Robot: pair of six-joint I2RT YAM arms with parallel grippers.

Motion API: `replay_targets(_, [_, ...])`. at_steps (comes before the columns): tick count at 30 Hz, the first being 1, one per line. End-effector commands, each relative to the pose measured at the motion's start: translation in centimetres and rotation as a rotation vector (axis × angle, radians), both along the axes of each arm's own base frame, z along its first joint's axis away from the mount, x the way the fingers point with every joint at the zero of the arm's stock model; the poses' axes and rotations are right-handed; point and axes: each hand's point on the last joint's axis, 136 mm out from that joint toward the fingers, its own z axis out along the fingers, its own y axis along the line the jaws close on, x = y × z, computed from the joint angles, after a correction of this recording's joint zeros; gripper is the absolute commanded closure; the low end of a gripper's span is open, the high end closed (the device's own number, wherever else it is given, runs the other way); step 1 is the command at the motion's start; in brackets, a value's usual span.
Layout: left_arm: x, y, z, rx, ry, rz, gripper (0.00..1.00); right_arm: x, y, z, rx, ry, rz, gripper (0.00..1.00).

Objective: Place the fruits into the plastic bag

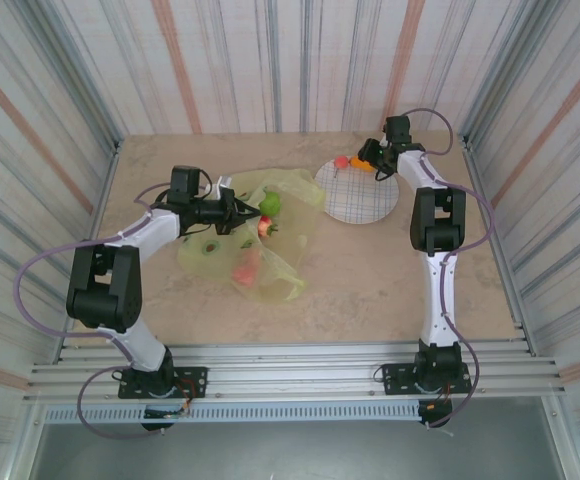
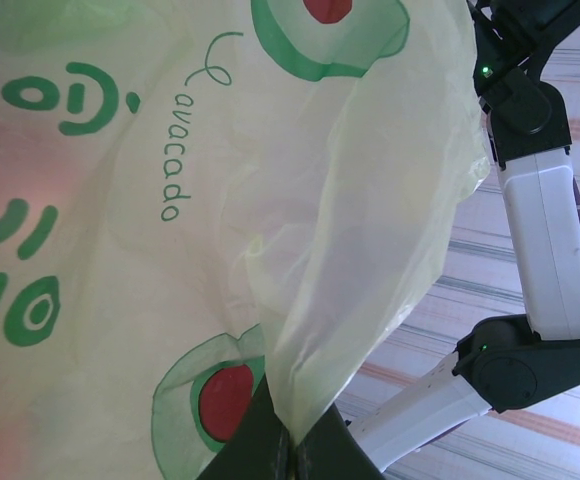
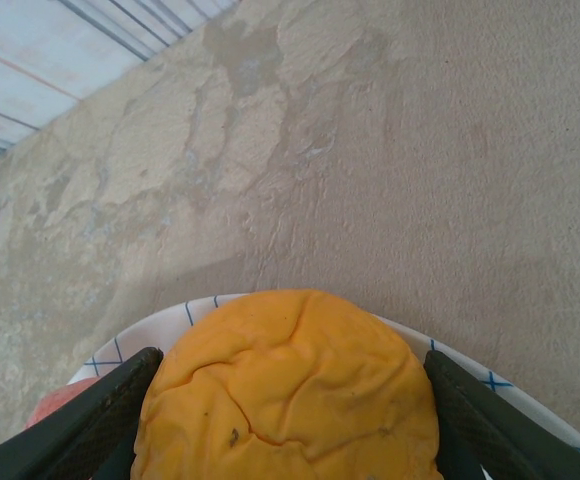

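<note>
The yellow-green avocado-print plastic bag [image 1: 270, 255] lies mid-table, its mouth lifted. My left gripper [image 1: 242, 212] is shut on a fold of the bag's edge [image 2: 310, 330], pinched between the dark fingers [image 2: 260, 445]. Through the film I see a green apple [image 1: 269, 204], a red fruit [image 1: 265, 227] and a reddish fruit [image 1: 247, 268]. At the far rim of the white plate [image 1: 360, 205] my right gripper [image 1: 368, 160] is closing on a wrinkled orange [image 3: 290, 400], with a finger [image 3: 100, 420] touching each side. A red fruit [image 1: 341, 161] sits beside it on the plate.
Striped walls enclose the beige table [image 1: 370, 280] on three sides. The right arm [image 2: 540, 230] shows behind the raised bag. Bare tabletop [image 3: 370, 150] lies beyond the plate rim [image 3: 200, 305].
</note>
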Motion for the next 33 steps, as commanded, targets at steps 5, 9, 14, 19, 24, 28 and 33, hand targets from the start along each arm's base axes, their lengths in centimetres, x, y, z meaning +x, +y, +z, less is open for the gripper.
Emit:
replay_targets(5, [-0.3,-0.5,-0.1,-0.023,0.01,-0.024,1.0,-1.1,0.8,5.5,0.026,-0.066,0.041,0.43])
replay_targets(9, [-0.3,-0.5,0.0,-0.027,0.009,-0.023,1.0,-3.2,0.9,8.3,0.047,-0.117,0.049,0.46])
replay_targets(14, [-0.4,-0.6,0.1,-0.033,0.006,-0.026,1.0,-8.0,1.7,9.3,0.094,-0.127,0.059,0.48])
replay_targets(19, [-0.5,-0.7,0.2,-0.033,0.006,-0.027,1.0,-14.7,3.4,10.1,0.114,-0.138,0.101,0.48])
replay_targets(24, [-0.5,-0.8,0.2,-0.031,0.003,-0.028,1.0,-20.9,5.3,10.4,0.149,-0.14,0.177,0.48])
replay_targets(28, [-0.4,-0.8,0.2,-0.028,0.002,-0.029,1.0,-25.3,7.3,10.7,0.151,-0.148,0.266,0.49])
replay_targets(33, [-0.3,-0.6,0.3,-0.029,-0.002,-0.025,1.0,-29.8,10.9,10.1,0.089,-0.178,0.4,0.48])
